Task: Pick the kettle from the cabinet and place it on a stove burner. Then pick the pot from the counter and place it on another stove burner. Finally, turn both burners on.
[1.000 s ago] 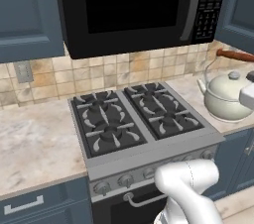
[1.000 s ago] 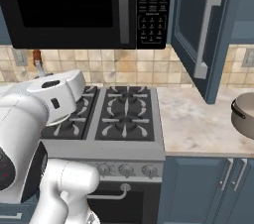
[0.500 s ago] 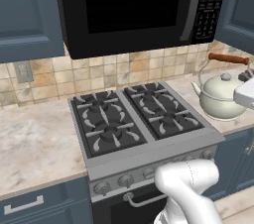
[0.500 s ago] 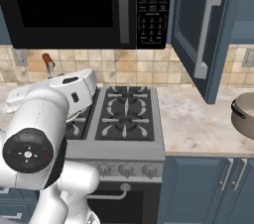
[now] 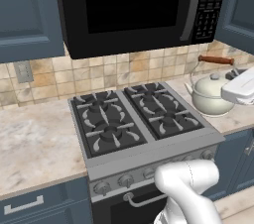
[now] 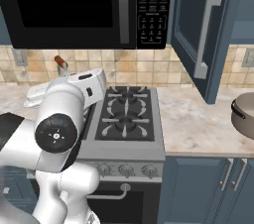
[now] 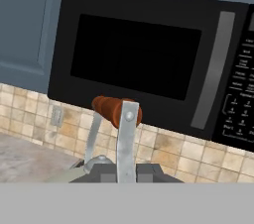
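The cream kettle hangs low over the counter just right of the stove, its spout toward the burners. My gripper comes in from the right and is shut on the kettle's wire handle, below the reddish-brown bar. In the hand view the bar and the wire rise right above my gripper, with the lid knob beside it. My arm hides the kettle's body in the right base view; its bar sticks out above the arm. The taupe pot stands at the far right of the counter. The cabinet door is open.
A black microwave hangs low over the stove, leaving limited height above the burners. A row of knobs runs along the silver front panel. Left of the stove lies a bare stretch of marbled counter. A wall socket is in the tiled backsplash.
The kettle, held in my gripper, has drifted left toward the stove. In the right base view my arm has swung and now covers more of the stove's left side.
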Tool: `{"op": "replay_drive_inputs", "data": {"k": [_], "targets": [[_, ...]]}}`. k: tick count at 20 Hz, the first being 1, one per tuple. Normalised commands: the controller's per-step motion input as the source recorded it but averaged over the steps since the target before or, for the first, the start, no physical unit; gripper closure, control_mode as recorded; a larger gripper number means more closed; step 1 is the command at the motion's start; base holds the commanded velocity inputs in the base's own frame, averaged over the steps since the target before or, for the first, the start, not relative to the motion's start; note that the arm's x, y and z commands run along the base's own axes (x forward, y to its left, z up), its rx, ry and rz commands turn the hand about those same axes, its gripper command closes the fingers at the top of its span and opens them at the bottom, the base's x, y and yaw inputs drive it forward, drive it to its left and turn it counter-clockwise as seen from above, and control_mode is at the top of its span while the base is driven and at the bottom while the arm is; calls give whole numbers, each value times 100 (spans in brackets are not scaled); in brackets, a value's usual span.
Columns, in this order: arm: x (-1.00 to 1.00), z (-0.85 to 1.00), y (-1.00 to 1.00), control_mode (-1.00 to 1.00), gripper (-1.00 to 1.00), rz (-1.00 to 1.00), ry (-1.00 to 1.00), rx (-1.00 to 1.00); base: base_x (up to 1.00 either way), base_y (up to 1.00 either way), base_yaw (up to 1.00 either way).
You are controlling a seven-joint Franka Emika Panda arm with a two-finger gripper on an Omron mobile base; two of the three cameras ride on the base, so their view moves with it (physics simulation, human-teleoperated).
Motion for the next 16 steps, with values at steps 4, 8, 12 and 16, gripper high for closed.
{"op": "replay_drive_inputs", "data": {"k": [4,8,12,16], "targets": [[43,-34,0,-100,100,1,0,0,0,0,0],[45,-34,0,-100,100,1,-1,0,0,0,0],[45,-31,-1,-100,100,1,-1,0,0,0,0],[47,-27,-1,-100,100,0,-2,0,0,0,0]]}}
